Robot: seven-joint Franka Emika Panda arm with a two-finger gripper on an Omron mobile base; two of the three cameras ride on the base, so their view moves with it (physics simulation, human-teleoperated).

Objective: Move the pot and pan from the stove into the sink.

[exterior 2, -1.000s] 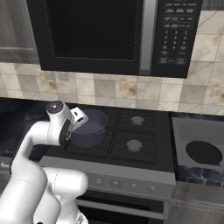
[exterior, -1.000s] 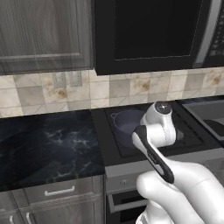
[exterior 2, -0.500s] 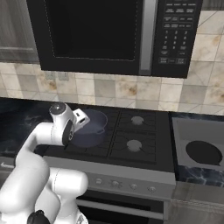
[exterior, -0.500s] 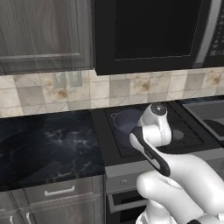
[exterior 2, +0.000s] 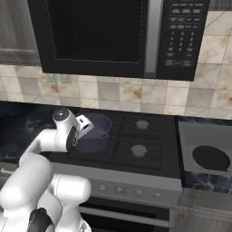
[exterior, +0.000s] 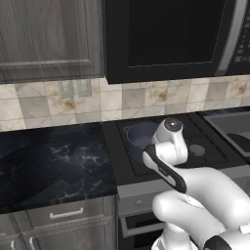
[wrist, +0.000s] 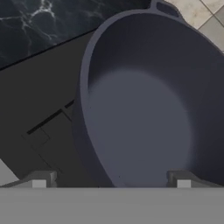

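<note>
Jaws: wide apart, nothing between them; the gripper [wrist: 111, 179] hangs right over the near wall of the pot [wrist: 153, 109], one fingertip [wrist: 41, 179] out over the stove top, the other [wrist: 181, 179] over the pot's inside.
Pot: standing upright on the stove [exterior 2: 149, 136], on its front left burner, mouth up and bare inside; in the right base view it sits [exterior 2: 93, 131] just past the wrist.
Pot's handles: one small loop shows at the rim on the far side in the hand view, towards the tiled wall [wrist: 205, 17]; the other I cannot make out, so the line through the two handles stays uncertain.
Arm: reaching from the front over the stove's left half, hiding much of the pot [exterior: 141, 134] in the left base view.
Counter: dark marbled top [exterior: 53, 161] left of the stove.
Overhead: black microwave [exterior 2: 118, 36] above the burners.
</note>
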